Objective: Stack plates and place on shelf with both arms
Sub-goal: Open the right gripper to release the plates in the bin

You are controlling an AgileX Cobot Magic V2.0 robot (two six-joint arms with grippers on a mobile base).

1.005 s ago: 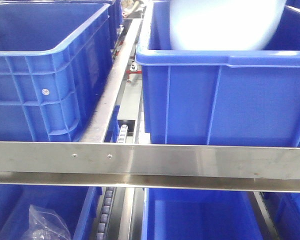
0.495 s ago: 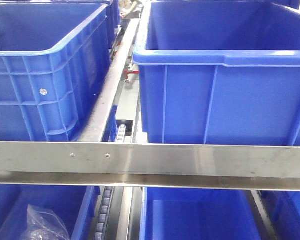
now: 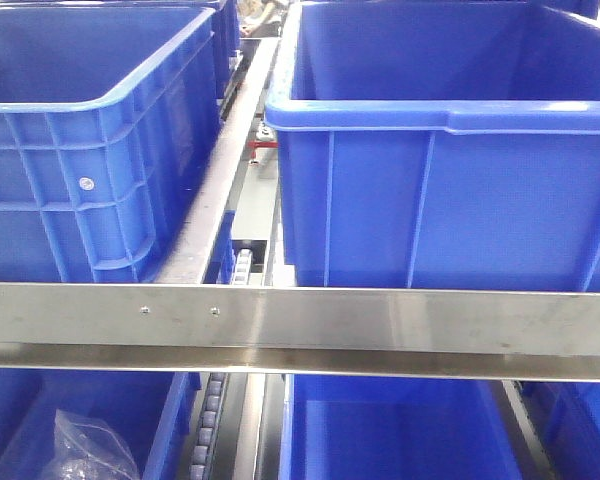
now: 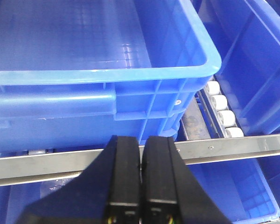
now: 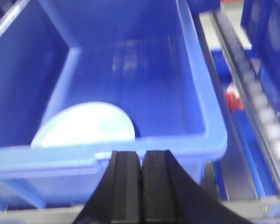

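A: Where's the plate?

B: Right wrist view only. One pale plate (image 5: 86, 125) lies inside the blue bin (image 5: 210, 126), down in its near-left corner, partly hidden by the near rim. Whether a second one sits under it, can't tell, it's blurred.

A: Front view?

B: Nothing of it. Just the right bin (image 3: 440, 190), the left bin (image 3: 90, 150), the steel shelf rail (image 3: 300, 320) across the front and a plastic bag (image 3: 90, 445) in a lower bin at the left.

A: Grippers?

B: Right gripper (image 5: 141, 161) has its fingers pressed together, nothing between them, hovering over the near rim of the plate's bin. Left gripper (image 4: 142, 144) same, fingers together and empty, in front of another bin (image 4: 102, 74) whose inside looks bare.

A: How would the plate handle?

B: My guess: stiff, glossy, so slippery, and probably breakable if dropped or knocked on the bin wall. Moderate weight for a pinch grip. The only hold is the low upturned rim, pinched over the edge. The far-right arc of the rim looks free; the near side is crowded by the bin wall.

A: Risk?

B: It slipping out of a one-sided rim pinch and tilting. Support on two opposite edges seems safer.
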